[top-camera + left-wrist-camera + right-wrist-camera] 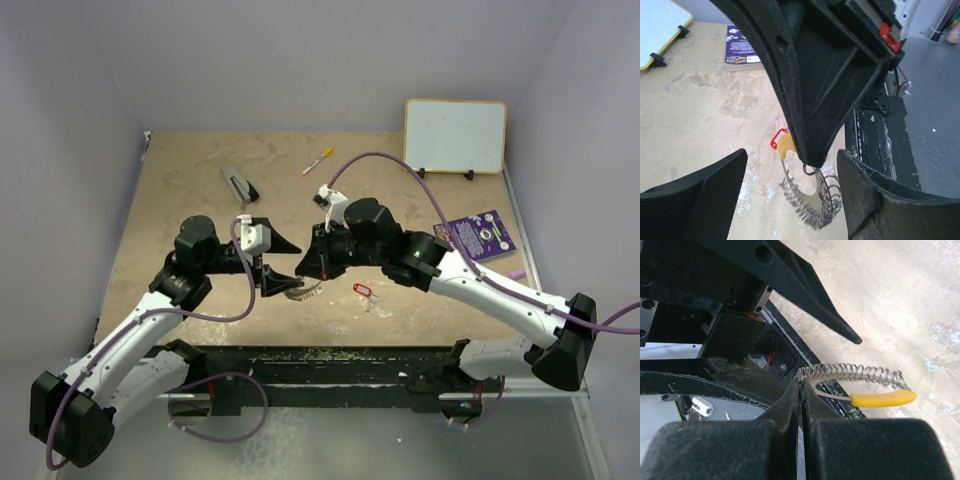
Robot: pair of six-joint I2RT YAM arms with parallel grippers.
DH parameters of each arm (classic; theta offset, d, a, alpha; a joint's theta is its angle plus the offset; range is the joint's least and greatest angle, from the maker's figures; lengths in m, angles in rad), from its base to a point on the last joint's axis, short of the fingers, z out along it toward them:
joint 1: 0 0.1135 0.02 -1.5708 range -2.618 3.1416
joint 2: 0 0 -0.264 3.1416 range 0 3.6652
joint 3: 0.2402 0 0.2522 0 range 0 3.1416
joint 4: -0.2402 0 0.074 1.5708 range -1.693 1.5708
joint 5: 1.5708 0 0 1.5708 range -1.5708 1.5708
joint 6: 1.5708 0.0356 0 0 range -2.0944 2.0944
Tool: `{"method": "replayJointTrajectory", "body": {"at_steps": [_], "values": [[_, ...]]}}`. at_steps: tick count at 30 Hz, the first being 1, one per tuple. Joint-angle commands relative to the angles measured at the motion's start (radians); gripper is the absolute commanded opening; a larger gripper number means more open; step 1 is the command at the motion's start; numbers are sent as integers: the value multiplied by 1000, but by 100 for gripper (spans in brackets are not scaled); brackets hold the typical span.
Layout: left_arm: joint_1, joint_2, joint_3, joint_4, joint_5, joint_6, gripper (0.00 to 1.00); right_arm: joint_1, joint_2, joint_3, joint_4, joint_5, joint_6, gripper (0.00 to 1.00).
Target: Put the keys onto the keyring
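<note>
Silver-strung keyring [850, 372] pinched in right hand [801, 390]; left hand [283, 262] wide, straddling it.

The top camera looks down from behind both arms over the whole desk [190, 180]. Each wrist camera sits close, one looking along the left fingers [705, 200] rightward, the other along the right fingers [785, 440] leftward. All three views share the keyring [298, 291].

i see a whiteboard [455, 137] propped far right on the tan surface [180, 200]. left of the whiteboard lies a yellow-tipped marker [318, 160], further left a grey-black tool [239, 184]; a purple booklet [478, 234] lies nearer than the whiteboard.
</note>
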Motion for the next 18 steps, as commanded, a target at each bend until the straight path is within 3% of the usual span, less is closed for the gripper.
{"method": "replayJointTrajectory", "body": {"at_steps": [1, 9, 18], "values": [[-5, -19, 35, 5, 116, 48, 74, 5, -37, 36, 7, 19, -3, 0], [-4, -23, 35, 10, 147, 78, 68, 5, -40, 47, 11, 16, -7, 0], [-5, -21, 26, 18, 122, 56, 69, 12, -37, 70, 8, 22, -10, 0]]}}
